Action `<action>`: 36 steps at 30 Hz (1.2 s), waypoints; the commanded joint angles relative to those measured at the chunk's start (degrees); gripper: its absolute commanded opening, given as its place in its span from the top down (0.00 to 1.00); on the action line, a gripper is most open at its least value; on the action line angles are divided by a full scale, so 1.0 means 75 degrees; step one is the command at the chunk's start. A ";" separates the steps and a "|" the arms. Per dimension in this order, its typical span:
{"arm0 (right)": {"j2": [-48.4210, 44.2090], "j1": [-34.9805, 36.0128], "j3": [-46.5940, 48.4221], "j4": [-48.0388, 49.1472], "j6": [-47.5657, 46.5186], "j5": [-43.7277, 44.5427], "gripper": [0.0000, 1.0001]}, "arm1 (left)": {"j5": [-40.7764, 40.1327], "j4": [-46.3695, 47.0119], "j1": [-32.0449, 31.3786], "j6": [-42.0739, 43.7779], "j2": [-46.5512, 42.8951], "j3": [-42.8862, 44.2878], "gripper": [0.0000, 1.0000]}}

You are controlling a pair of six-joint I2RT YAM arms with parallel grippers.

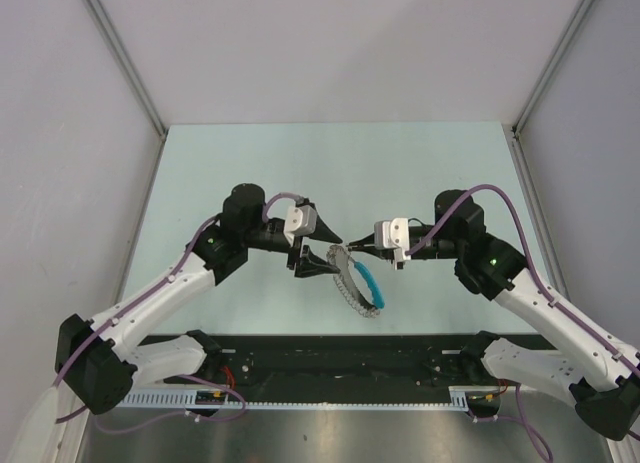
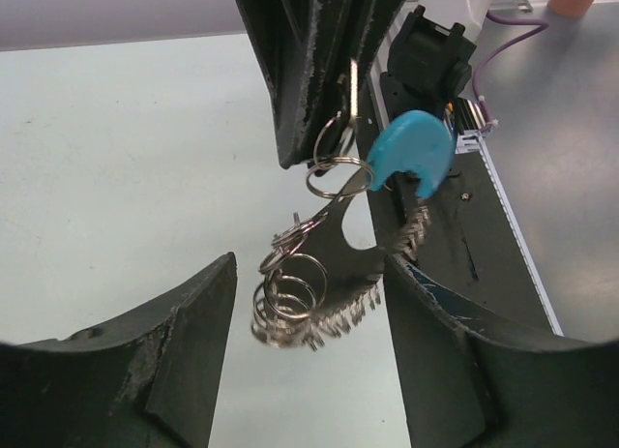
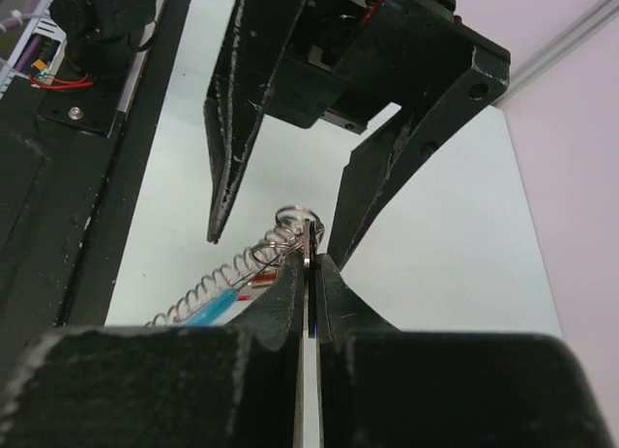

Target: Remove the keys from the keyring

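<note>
The keys (image 3: pixel 308 259) are found in the air over the middle of the table (image 1: pixel 250 163), at the place where the two grippers meet. One thin flat metal blade of them is pinched between the fingers of the right gripper (image 3: pixel 309 253), which are pressed together on it with almost no gap.

In the left wrist view the keyring (image 2: pixel 338 177) is seen just under this blade, at 6 o'clock of it, as thin wire loops. Whether the blade is threaded on them cannot be told. A bright blue strap (image 2: pixel 411 153) is seen just beside the loops, at 3 o'clock. A coiled metal spring (image 2: pixel 290 303) with more small rings is hung at 7 o'clock of them.

The left gripper (image 2: pixel 309 274) is placed around this bunch with its fingers wide apart, one at 8 o'clock and one at 4 o'clock of the spring, and nothing is gripped by them.

In the top view the spring and the strap are seen curving toward 5 o'clock from the gripper tips. They do not rest on the table.
</note>
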 commanded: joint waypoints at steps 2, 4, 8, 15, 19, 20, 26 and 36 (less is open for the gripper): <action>-0.0122 -0.0013 0.0164 0.0477 -0.0103 -0.0465 1.00 | 0.0252 0.0432 -0.0045 -0.0143 0.0014 0.0131 0.36; -0.0156 -0.0013 0.0141 0.0348 -0.0220 -0.0547 1.00 | 0.0253 0.0421 -0.0045 -0.0248 0.0014 0.0131 0.36; -0.0274 -0.0013 0.0117 0.0231 -0.0384 -0.0874 1.00 | 0.0381 0.0795 -0.0045 -0.0295 0.0026 0.0107 0.37; -0.0297 -0.0013 0.0094 0.0570 -0.0069 -0.0443 1.00 | -0.0366 0.0889 -0.0127 -0.0599 -0.0219 0.0061 0.39; -0.0321 -0.0013 0.0094 0.0652 0.0236 -0.0172 1.00 | -0.2308 0.1065 -0.0151 -0.0846 -0.0897 -0.0138 0.38; -0.0321 -0.0013 0.0105 0.0652 0.0271 -0.0137 1.00 | -0.2581 0.1112 -0.0151 -0.0870 -0.1028 -0.0208 0.38; -0.0368 0.0010 0.0070 0.0992 0.0997 0.0436 1.00 | -0.3311 0.0843 -0.0163 -0.0589 -0.2012 -0.0561 0.37; -0.0250 -0.0001 0.0070 0.1320 0.1619 0.0859 1.00 | -0.4070 0.1194 -0.1309 -0.1304 -0.2061 -0.0502 0.46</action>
